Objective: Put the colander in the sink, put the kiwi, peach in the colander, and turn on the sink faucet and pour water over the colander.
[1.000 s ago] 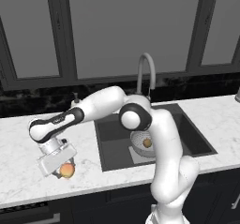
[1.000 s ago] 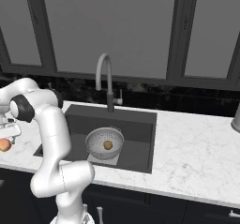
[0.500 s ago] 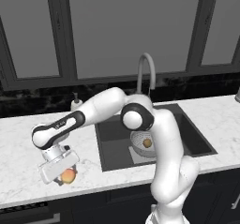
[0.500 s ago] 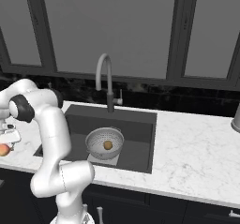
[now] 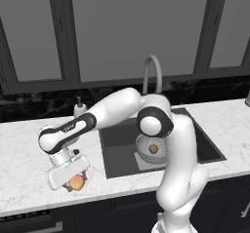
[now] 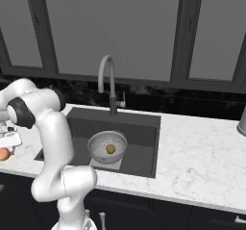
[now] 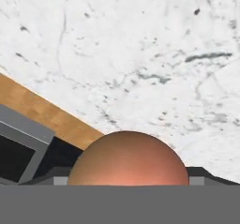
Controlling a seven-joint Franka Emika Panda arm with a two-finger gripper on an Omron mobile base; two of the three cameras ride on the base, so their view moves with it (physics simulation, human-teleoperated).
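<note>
Round orange-pink peach (image 5: 76, 182) is held in the pincer over the white marble bench (image 5: 24, 144), jaws closed on it; letting go here could roll it off the front edge.

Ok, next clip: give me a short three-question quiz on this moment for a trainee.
1. True or false: the kiwi already lies in the colander.
2. Where is the peach? A) in the sink B) over the counter, in the tool's grip C) on the window sill
3. Fill in: no water runs from the ____.

Key: 1 true; 2 B; 3 faucet.
</note>
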